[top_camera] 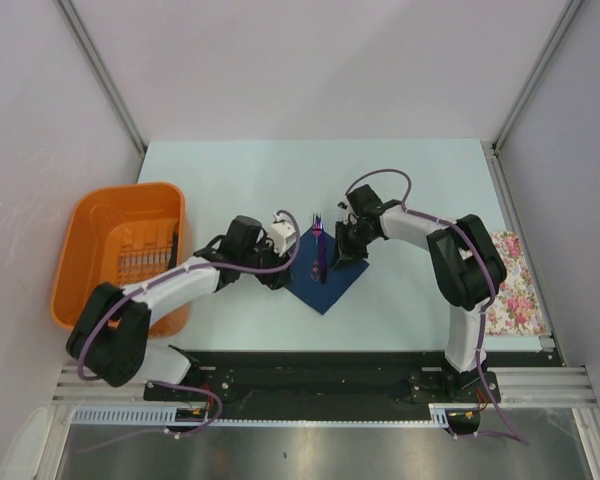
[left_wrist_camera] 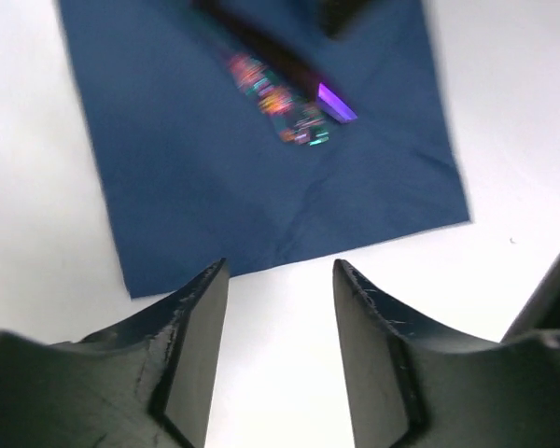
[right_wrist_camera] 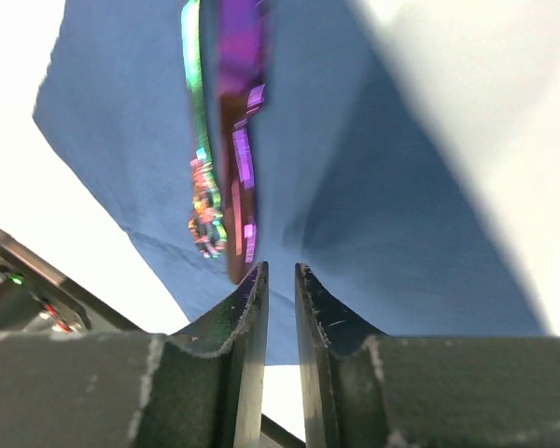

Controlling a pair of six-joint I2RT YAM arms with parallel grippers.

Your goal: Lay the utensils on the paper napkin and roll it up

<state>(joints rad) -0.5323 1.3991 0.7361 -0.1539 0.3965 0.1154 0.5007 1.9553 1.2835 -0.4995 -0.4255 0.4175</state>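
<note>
The navy paper napkin lies like a diamond on the table between the arms. The purple utensils lie together on it, with the fork tines past its far corner. My left gripper is at the napkin's left edge. In the left wrist view it is open and empty over bare table, just short of the napkin and utensils. My right gripper is over the napkin's right side. In its wrist view it is almost shut, holding nothing, right beside the utensils' near end on the napkin.
An orange basket stands at the left, under the left arm's elbow. A white cloth with pink floral print lies at the table's right edge. Grey walls close in both sides and the back.
</note>
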